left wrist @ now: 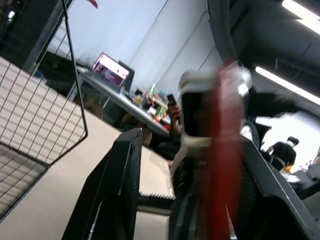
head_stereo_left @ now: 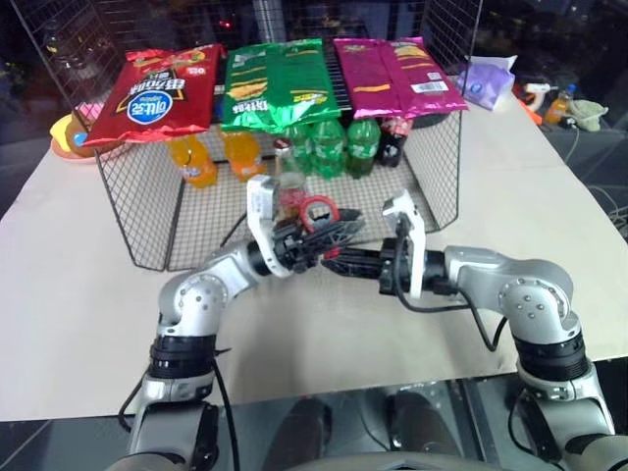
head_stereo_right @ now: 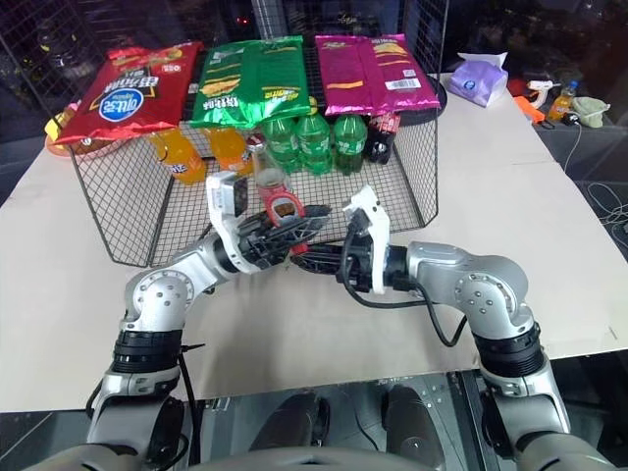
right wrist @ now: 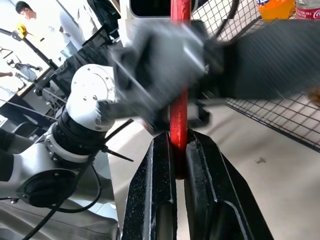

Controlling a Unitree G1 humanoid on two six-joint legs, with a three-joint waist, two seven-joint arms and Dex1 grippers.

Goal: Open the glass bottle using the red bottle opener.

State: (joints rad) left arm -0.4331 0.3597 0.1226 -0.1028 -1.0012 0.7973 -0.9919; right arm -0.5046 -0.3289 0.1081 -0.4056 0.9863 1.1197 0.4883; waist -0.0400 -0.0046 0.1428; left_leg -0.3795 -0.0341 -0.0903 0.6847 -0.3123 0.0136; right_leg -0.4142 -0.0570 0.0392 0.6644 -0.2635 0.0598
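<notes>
The red bottle opener hangs in the air between both grippers, its ring head up. My right gripper is shut on the opener's handle. My left gripper stands open around the opener, which lies close to one finger, and I cannot tell whether it touches. The glass bottle, clear with a pinkish label, stands upright on the mesh floor just behind the left gripper, at the front of the wire rack. Both grippers meet above the table in front of it.
A wire rack carries a red snack bag, a green one and a magenta one. Orange soda bottles and green soda bottles stand under it. A tissue pack lies at the back right.
</notes>
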